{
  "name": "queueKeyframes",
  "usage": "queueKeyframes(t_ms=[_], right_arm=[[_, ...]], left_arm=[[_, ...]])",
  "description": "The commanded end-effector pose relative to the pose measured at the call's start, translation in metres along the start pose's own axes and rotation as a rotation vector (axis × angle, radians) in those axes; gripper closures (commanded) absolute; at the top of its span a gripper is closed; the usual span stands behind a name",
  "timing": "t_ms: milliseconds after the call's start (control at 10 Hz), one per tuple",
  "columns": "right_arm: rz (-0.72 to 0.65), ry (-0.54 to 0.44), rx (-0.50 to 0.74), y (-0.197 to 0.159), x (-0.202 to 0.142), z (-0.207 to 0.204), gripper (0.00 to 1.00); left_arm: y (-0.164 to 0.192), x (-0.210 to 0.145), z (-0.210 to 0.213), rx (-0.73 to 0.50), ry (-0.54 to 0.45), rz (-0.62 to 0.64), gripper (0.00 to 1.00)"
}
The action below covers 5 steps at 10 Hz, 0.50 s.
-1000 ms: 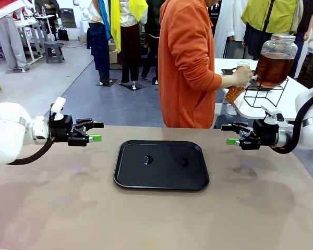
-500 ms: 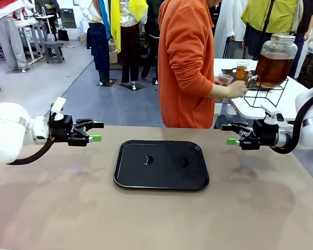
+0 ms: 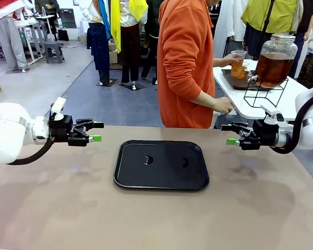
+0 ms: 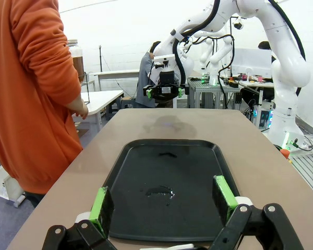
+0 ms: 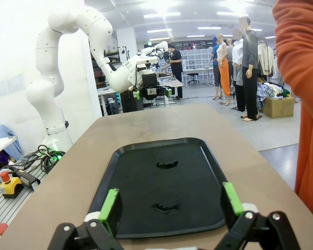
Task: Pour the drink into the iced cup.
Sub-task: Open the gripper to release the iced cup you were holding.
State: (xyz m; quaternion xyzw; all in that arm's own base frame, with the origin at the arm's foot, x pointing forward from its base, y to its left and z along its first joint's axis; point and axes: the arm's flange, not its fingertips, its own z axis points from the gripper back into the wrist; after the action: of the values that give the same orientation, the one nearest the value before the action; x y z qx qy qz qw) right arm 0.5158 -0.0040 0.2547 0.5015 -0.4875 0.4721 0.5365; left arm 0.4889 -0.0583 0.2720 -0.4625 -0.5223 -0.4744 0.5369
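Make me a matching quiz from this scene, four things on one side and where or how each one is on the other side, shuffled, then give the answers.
1. black tray
2. glass jar of amber drink
3. left claw
4. plastic cup

A. in the person's raised hand
B. on a black wire stand
C. open, holding nothing
D. flat on the brown table

Pairs: 1-D, 2-B, 3-C, 4-A

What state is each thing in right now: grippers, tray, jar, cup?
Left gripper: open, empty, beside the tray.
Right gripper: open, empty, beside the tray.
Black tray: flat on the table, two small wet spots.
Glass jar: lidded, upright on its stand, partly full.
Cup: in the person's hand, holding amber drink.
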Motion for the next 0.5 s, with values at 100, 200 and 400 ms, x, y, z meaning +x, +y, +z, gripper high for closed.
queueKeyframes(t_ms=[100, 200, 400], right_arm=[[-0.003, -0.004, -0.001, -0.0008, 0.0036, -0.0014, 0.0], [-0.003, -0.004, -0.001, -0.0008, 0.0036, -0.0014, 0.0], [-0.003, -0.004, -0.001, -0.0008, 0.0036, -0.0014, 0.0]], left_arm=[[-0.0002, 0.0017, -0.0007, 0.0, -0.004, -0.003, 0.0], [-0.0002, 0.0017, -0.0007, 0.0, -0.004, -0.003, 0.0], [-0.0002, 0.0017, -0.0007, 0.0, -0.004, -0.003, 0.0]])
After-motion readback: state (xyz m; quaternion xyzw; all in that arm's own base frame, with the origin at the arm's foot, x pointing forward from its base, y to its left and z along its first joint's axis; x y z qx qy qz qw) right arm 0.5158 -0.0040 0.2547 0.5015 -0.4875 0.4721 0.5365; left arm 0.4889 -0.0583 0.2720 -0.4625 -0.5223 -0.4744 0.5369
